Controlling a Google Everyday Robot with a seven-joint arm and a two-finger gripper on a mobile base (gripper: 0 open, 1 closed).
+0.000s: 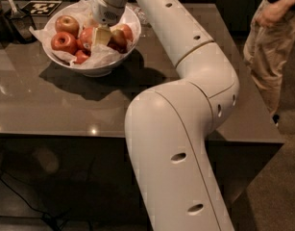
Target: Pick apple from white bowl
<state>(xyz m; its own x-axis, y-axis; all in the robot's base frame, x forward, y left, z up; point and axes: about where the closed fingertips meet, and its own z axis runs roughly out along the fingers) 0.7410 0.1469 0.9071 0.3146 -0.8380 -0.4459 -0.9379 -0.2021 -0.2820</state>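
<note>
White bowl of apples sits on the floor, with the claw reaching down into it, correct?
No. The camera view shows the white bowl on the dark table, not the floor; the claw does reach down into it.

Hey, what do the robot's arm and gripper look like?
The arm is glossy off-white, built of thick rounded tubular links with small dark oval holes and thin seams at the joints; no loose cables show. The gripper, pale cream, sits inside the white bowl.
</note>
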